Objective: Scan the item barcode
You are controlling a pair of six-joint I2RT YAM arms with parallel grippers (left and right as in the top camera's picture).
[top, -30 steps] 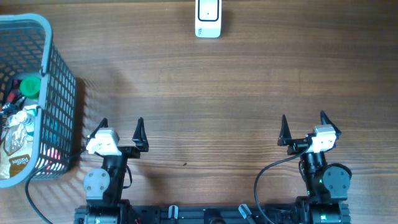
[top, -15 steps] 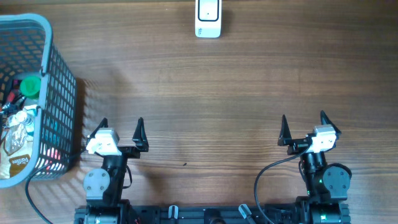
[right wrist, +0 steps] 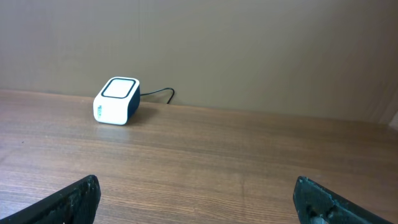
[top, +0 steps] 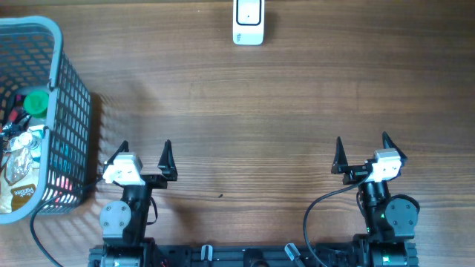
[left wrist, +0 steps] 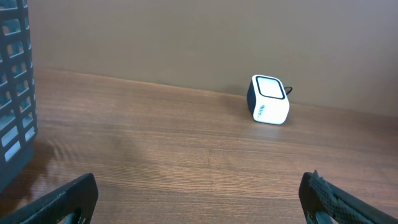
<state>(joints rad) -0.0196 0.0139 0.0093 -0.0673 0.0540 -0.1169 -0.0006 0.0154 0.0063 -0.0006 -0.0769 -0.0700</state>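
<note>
Two arms sat at the near edge of the wooden worktop (top: 260, 111), one toward each side, and neither held anything. We saw the left gripper (top: 145, 146) with its jaws spread wide and nothing between them. The right gripper (top: 362, 139) stood the same way, with its jaws wide apart and empty. Both pointed toward the far edge of the worktop.

At that far edge, roughly midway between the two arms, stood the scanner (top: 248, 22), a small white box with a dark-framed window on its upper face. It was well apart from both grippers. In the right wrist view we could make out a dark cable (right wrist: 158, 92) running from the back of the scanner along the foot of the wall. In the left wrist view the scanner sat to the right of centre, and in the right wrist view to the left of centre.

On the left side of the worktop stood a grey-blue mesh basket (top: 56, 44), its near corner just beside the left gripper but not touching it. The items (top: 22, 148) lay inside the basket. Among them we could pick out a tan packet (top: 21, 182) with white lettering and, beyond it, a round green cap (top: 35, 102). Something red showed through the mesh, but we could not tell what it was. We also could not see a barcode on any of them from these views. The bare wood between the basket, the scanner and the grippers carried nothing else that we could see.
</note>
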